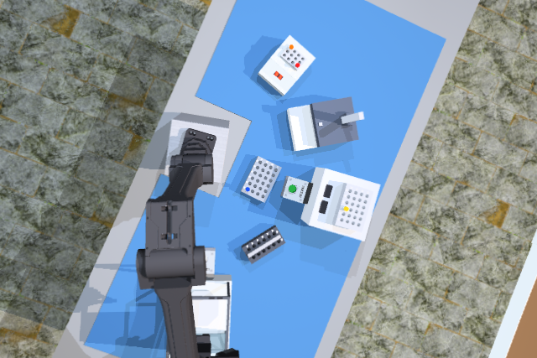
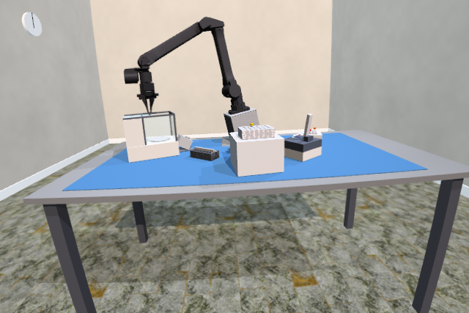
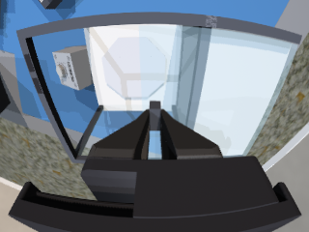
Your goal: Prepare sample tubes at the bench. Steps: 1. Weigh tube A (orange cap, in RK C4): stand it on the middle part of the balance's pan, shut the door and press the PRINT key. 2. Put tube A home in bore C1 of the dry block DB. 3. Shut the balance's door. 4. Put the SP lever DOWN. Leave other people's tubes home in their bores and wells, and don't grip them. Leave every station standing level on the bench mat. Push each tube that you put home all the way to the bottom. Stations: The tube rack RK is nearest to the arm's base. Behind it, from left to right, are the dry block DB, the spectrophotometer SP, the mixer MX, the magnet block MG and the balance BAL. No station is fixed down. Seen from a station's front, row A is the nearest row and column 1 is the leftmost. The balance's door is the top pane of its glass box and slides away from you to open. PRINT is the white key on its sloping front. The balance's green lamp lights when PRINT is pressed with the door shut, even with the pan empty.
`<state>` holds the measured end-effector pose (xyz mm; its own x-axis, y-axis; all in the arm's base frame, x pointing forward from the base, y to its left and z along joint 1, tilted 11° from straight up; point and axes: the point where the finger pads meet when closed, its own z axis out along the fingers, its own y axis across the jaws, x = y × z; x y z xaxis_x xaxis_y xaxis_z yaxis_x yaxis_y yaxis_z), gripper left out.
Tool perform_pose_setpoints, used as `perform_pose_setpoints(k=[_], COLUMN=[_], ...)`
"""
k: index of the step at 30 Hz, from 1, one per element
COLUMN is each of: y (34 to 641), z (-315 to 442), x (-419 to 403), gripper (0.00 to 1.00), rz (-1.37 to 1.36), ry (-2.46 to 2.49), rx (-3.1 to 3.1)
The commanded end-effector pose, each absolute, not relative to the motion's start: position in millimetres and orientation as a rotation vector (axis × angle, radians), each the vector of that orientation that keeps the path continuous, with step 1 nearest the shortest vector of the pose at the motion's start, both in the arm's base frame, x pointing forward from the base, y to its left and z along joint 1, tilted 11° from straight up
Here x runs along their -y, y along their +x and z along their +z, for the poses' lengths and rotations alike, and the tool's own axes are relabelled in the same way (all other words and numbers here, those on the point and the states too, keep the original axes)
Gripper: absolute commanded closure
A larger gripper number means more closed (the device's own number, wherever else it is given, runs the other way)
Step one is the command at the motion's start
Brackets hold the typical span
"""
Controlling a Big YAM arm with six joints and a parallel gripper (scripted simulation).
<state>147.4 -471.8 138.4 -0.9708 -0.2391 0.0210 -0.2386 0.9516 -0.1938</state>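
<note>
Pinched together on a small dark handle with the tapered black two-finger gripper, right at the top of the clear glass box on the white balance. Part open at the clear sliding door, with glass over one side of the pale pan and open air over the other. Bounded there by a dark frame, close around the fingers. Just outside, near the box wall, a sloping white key panel.

Far along the mat, in the far-left corner bore of the white dry block, the orange-capped tube; in the near-right bore, a red-capped one. Raised, on the grey-and-white spectrophotometer, the pale lever. Between balance and grey tube rack, with blue mat on both sides, the black magnet block. Near the mat's far edge, the bulky white mixer.
</note>
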Motion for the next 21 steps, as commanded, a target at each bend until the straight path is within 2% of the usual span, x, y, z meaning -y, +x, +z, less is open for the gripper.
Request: perform_pose_setpoints(k=[1, 21], y=[147, 143], z=[150, 146], x=[469, 452], gripper=[0.94, 0.94], rz=[-0.358, -0.356], ry=[-0.359, -0.360], rx=[-3.093, -3.093])
